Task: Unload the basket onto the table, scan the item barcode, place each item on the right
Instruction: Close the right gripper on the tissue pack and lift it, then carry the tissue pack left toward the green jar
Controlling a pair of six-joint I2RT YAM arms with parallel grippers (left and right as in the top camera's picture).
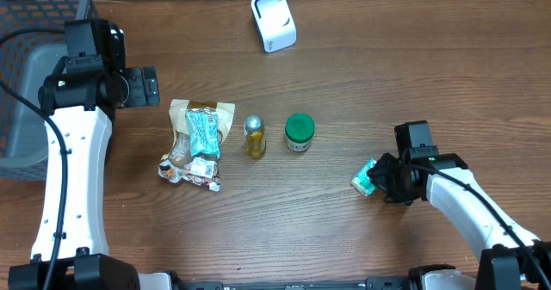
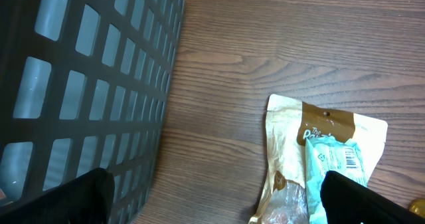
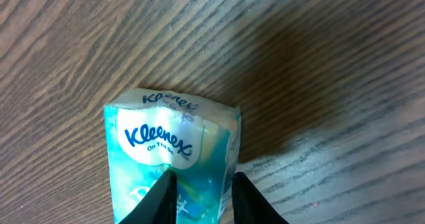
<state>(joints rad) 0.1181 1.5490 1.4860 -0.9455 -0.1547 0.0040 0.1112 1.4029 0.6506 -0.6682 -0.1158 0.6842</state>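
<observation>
Right gripper (image 3: 202, 184) nips soft glossy teal Kleenex tissue pack (image 3: 166, 144), jaws narrow. Left gripper (image 2: 212, 187) gapes wide; black plastic grid basket (image 2: 86, 84) beside it, crinkled tan pouch (image 2: 285, 137) ahead.

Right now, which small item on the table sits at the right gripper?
The teal plastic Kleenex tissue pack, at the fingertips of the right gripper; the tan pouch, gold bottle and green-lidded jar sit apart mid-table.

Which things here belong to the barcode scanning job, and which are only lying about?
For the job: Kleenex pack, in the right hand; white scanner.
Lying about for now: snack bag, teal pack, gold bottle, green jar, basket.
</observation>
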